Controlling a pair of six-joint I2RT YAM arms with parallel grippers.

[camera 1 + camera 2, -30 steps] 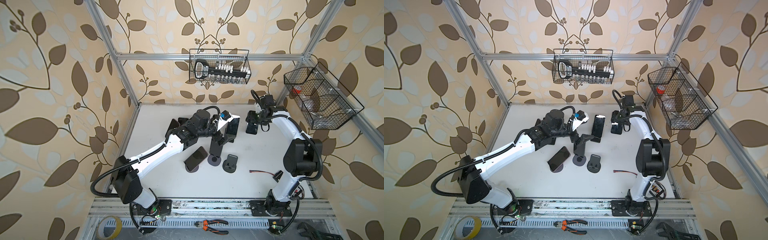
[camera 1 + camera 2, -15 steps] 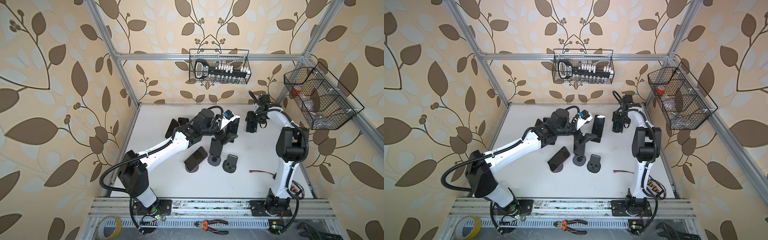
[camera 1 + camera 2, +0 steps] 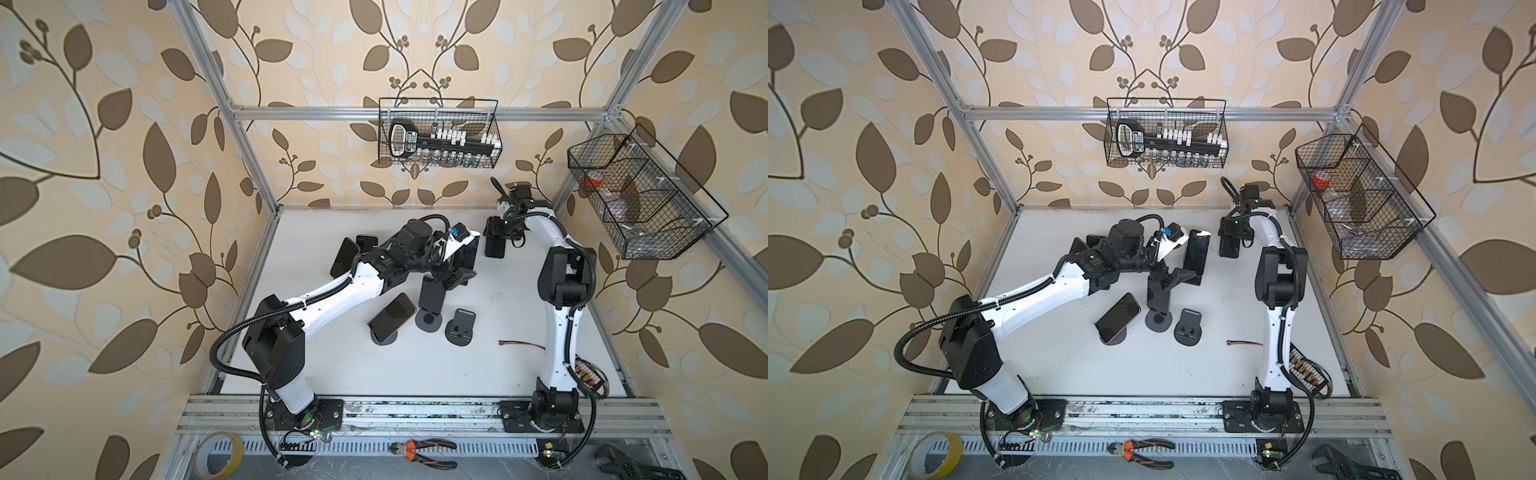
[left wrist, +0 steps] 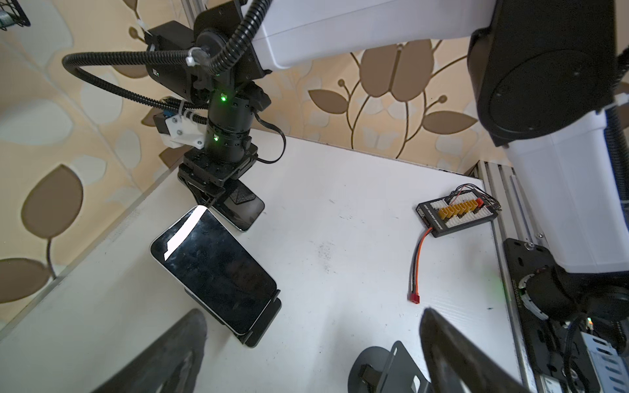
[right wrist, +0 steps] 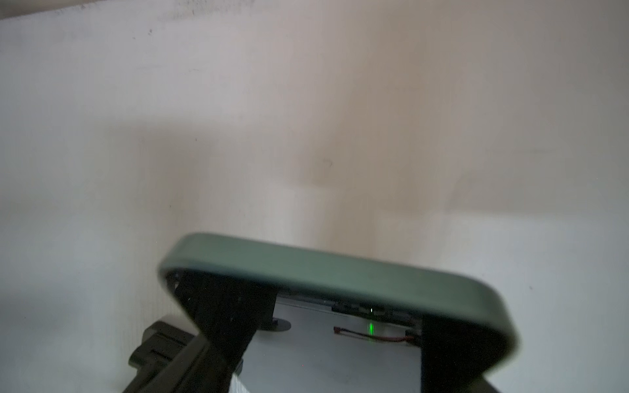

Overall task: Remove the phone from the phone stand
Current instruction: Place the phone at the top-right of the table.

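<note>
**Phone status: one clamped in right gripper, one on its stand by the open left gripper**

Clock = the table as the top views show it, 12 at the back wall, 6 at the base rail.

Right gripper [image 3: 495, 237]: about 1 o'clock, near the back wall. Its fingers [image 5: 224, 306] are closed across a green-cased phone [image 5: 340, 268], one on each long edge. That phone sits low over the table [image 3: 332, 374]; can't tell if it touches. It is close to the silver-edged phone's stand.

Left gripper [image 3: 1174, 277]: just past table centre toward 12. Jaws are wide apart with nothing between them. The left wrist view shows both fingers [image 4: 183, 350] spread, with bare table in the gap.

Silver-edged phone [image 4: 218, 268]: screen dark, leaning back on a black stand [image 4: 269, 320], bottom edge in the stand's lip. It sits at 1–2 o'clock of the left gripper, between the two grippers. The left gripper is near but not touching it.

Rest of the table:
- Empty round-base stand [image 3: 431, 297] is at 6 o'clock of the left gripper, just below the fingers.
- Second phone [image 3: 392, 315] leans on its own round base, at 8 o'clock of that empty stand.
- Low empty stand [image 3: 460, 328] is at 4–5 o'clock of the empty round-base stand.
- Red-black cable [image 3: 521, 343] lies loose at 4 o'clock on the table.
- Two dark flat slabs [image 3: 345, 254] sit at 10 o'clock, too hidden by the left arm to name.
</note>
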